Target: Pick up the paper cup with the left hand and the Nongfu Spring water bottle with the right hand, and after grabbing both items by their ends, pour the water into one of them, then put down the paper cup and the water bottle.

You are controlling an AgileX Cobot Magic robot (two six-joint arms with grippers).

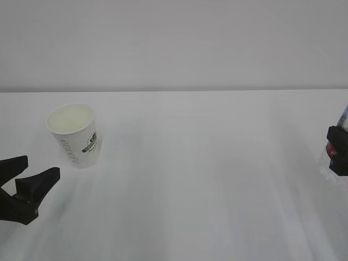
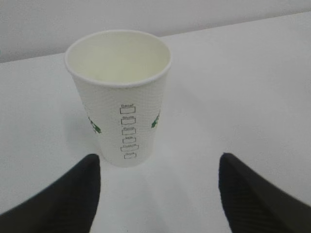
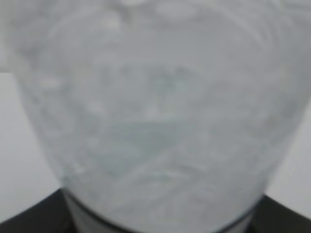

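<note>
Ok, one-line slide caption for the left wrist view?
Open left gripper fingers flank, without touching, the upright paper cup.

The Nongfu Spring water bottle (image 1: 341,142) is cut off by the exterior view's right edge, and the right hand (image 1: 338,149) covers part of it. In the right wrist view it fills the picture as a blur (label unreadable). The paper cup (image 2: 119,94) lettering is too small to read.

Left claw (image 1: 39,168) spread wide, low, right claw (image 1: 338,150) clamped, at edge
</note>
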